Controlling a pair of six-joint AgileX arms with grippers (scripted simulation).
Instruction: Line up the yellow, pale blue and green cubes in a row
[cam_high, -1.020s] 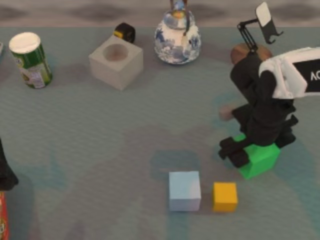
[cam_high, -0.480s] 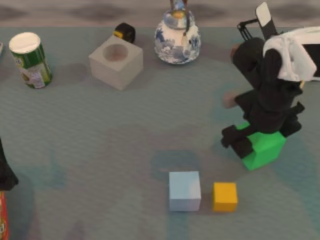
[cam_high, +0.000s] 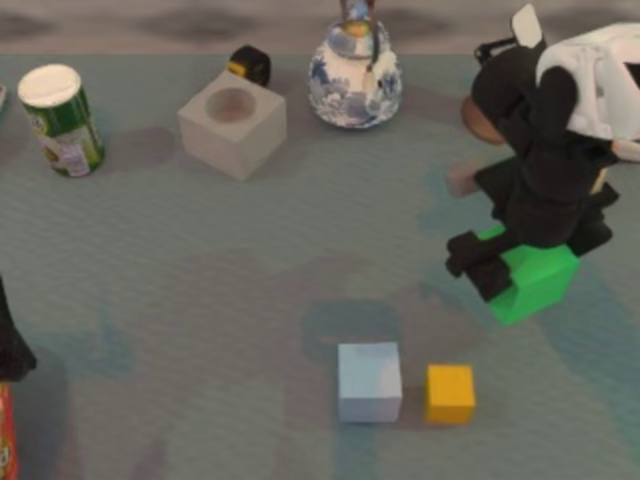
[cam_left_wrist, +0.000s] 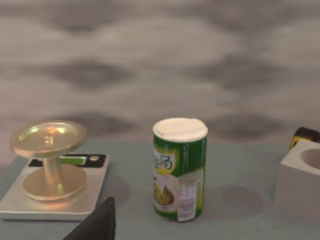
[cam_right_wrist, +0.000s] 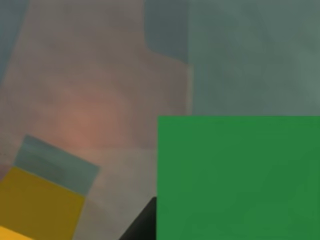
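Top view: right tool (cam_high: 530, 262) clamps green cube (cam_high: 540, 285) above the table.

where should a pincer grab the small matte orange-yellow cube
Come straight down from above and close on two opposite vertical faces of the small matte orange-yellow cube, probably its far and near ones: the mid-sized pale whitish-blue cube sits close beside its left face, leaving little finger room.
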